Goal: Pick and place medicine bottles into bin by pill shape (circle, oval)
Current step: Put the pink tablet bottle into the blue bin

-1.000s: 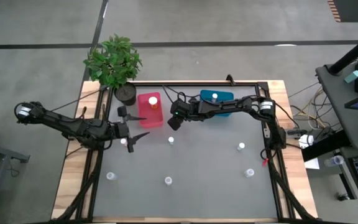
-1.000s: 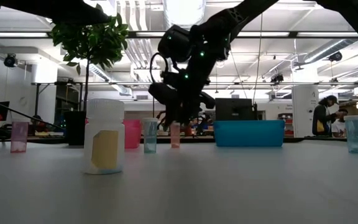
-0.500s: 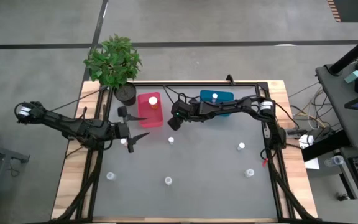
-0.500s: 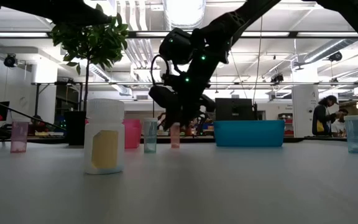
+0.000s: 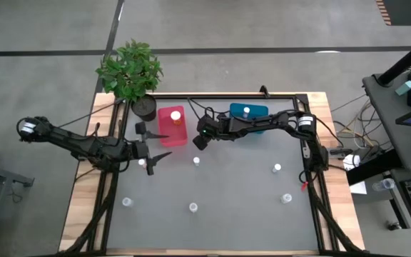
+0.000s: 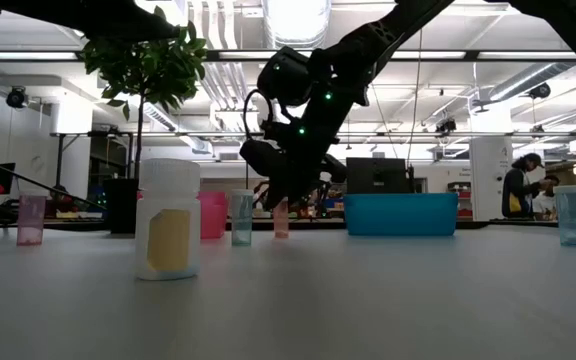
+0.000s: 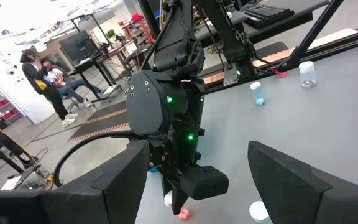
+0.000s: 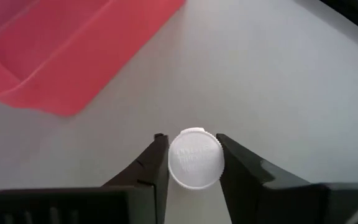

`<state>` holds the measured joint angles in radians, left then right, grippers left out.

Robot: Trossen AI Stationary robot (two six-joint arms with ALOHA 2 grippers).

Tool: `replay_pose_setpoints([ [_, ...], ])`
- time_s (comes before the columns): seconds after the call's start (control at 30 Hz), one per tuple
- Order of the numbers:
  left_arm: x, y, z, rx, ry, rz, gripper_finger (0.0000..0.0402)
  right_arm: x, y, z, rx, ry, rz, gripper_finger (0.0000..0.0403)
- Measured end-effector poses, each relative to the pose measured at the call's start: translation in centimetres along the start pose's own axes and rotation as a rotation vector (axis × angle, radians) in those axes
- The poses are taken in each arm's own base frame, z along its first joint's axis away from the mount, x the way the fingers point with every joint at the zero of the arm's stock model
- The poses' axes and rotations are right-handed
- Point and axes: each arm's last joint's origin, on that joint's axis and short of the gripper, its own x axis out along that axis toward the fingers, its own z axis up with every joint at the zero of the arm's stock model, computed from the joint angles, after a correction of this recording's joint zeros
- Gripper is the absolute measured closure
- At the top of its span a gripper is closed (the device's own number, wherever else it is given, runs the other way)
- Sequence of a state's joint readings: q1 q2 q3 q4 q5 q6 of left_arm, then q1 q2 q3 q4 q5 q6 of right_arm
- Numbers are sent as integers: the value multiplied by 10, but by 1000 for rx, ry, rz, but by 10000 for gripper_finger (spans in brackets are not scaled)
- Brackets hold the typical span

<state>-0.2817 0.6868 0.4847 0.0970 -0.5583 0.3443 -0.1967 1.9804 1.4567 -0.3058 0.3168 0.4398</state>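
Note:
My right gripper (image 5: 198,141) is between the pink-red bin (image 5: 171,126) and the teal-blue bin (image 5: 249,116), pointing down over a pinkish medicine bottle (image 6: 282,217) with a white cap (image 8: 196,158). It is shut on that bottle, which stands on the table. My left gripper (image 5: 164,145) is wide open and empty, at the table's left, near the pink-red bin. A bottle (image 5: 143,163) stands beside it. Other bottles (image 5: 196,161) (image 5: 277,168) (image 5: 193,208) stand upright on the table. Each bin holds one bottle (image 5: 176,116) (image 5: 246,112). My right gripper has the bottle's top (image 8: 196,158) between its two fingers (image 8: 159,163), one on each side of the white cap. The fingers come from above, pointing down. The bottle stands upright with its bottom on the table (image 6: 282,233).
A dark pot with a green plant (image 5: 130,71) stands at the far left corner, beside the pink-red bin. More bottles stand near the table's front edge (image 5: 127,202) (image 5: 286,198). People sit in the room beyond the table (image 6: 520,188).

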Motion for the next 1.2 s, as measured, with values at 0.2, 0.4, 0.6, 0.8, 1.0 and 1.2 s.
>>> replay_pose_setpoints([
  [0.2,0,0,0,0,0,0,146,0,0,0,-5,1,0,299],
  [0.4,0,0,0,-1,0,0,146,-2,0,1,-4,-3,2,295],
  [0.6,0,0,0,-15,0,0,146,-13,0,12,-21,-30,14,301],
  [0.8,0,0,0,-24,0,1,146,-42,-5,23,-32,-49,12,299],
  [1.0,0,0,0,-26,1,0,146,-91,-24,32,-40,-80,-99,299],
  [1.2,1,-1,-1,-23,7,-2,146,-124,-61,28,20,-101,-174,299],
])
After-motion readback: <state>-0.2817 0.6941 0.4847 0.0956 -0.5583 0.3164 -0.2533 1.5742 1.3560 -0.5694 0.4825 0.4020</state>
